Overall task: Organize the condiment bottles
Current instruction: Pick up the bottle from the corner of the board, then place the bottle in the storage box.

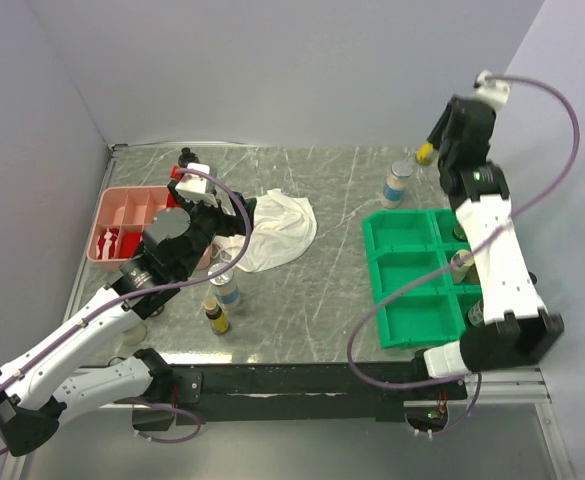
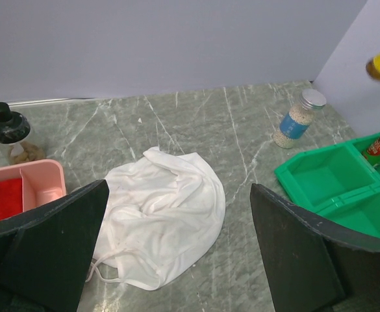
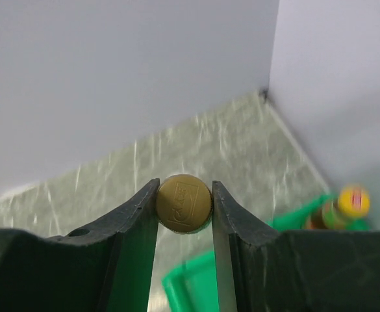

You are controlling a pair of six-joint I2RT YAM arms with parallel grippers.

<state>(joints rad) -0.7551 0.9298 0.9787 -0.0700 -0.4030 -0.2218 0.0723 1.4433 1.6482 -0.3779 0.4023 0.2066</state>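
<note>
Grey-green marbled desk (image 1: 332,300) carries a crumpled white cloth (image 1: 277,230) at centre, a pink tray (image 1: 132,210) at left and a green tray (image 1: 402,240) at right. A silver-capped jar (image 1: 397,185) with a blue label stands just above the green tray. A black-capped jar (image 1: 187,158) stands beyond the pink one. A blue-labelled bottle (image 1: 226,288) and an amber bottle (image 1: 217,317) stand beside the left arm. The right arm runs up the right edge, hiding part of the green tray, with its wrist lifted at upper right. The right pincer (image 3: 184,195) is clenched on a yellow-capped bottle (image 1: 426,152) held above the desk. The left arm reaches diagonally from lower left, and the left pincer (image 2: 178,195) gapes, released, over the cloth.
</note>
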